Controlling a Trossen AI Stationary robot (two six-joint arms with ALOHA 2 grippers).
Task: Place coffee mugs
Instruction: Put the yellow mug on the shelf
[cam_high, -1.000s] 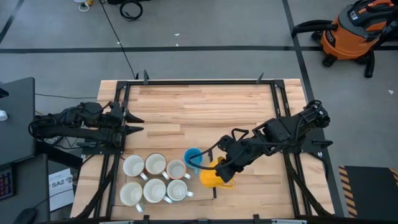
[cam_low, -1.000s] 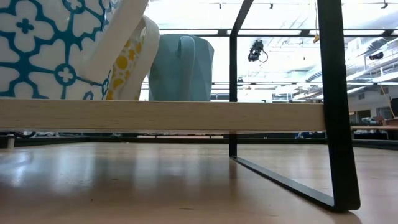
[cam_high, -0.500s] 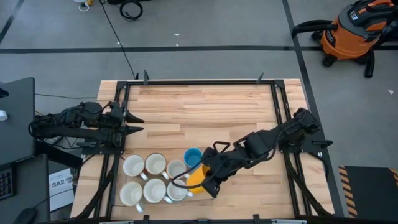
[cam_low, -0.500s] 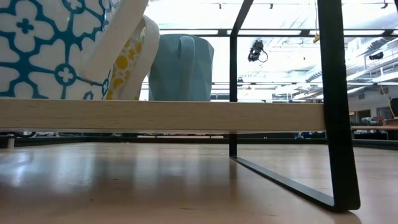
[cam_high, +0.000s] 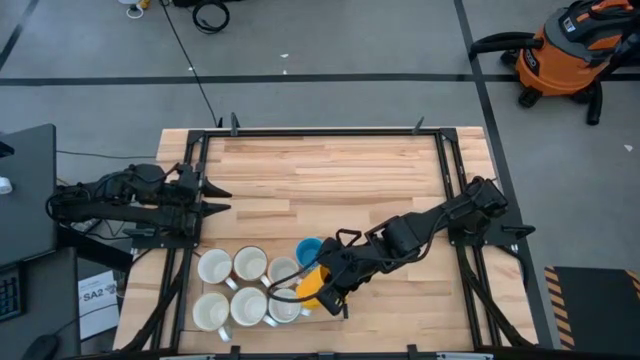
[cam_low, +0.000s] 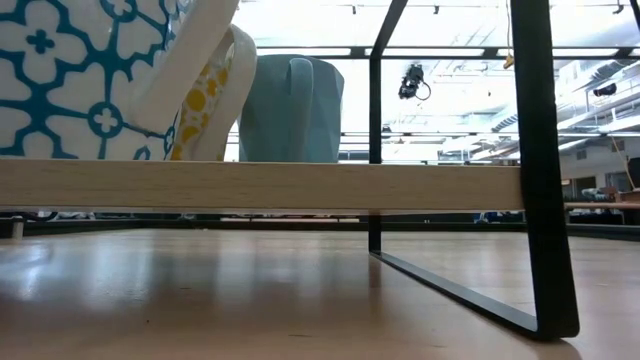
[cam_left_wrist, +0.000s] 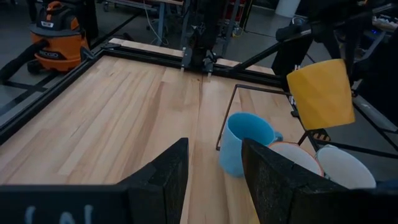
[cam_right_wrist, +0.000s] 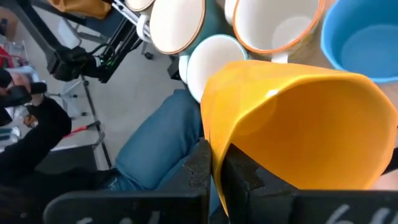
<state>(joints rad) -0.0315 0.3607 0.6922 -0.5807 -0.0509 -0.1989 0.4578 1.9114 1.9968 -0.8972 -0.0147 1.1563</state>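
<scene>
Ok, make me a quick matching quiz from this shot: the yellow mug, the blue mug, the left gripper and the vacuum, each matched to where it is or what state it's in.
Things:
1. yellow mug
2. blue mug
3. left gripper
4. orange vacuum

States:
A. on the floor beyond the table
B. waiting at the table's left edge, empty
C. held off the table by the right gripper
D. standing on the raised shelf

Pairs: 1-C, 2-D, 3-B, 4-A

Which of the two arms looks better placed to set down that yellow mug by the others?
The right. Its hand is already shut on the yellow mug, held in the air beside the blue mug and the white mugs. The left hand waits at the table's left edge, holding nothing.
</scene>
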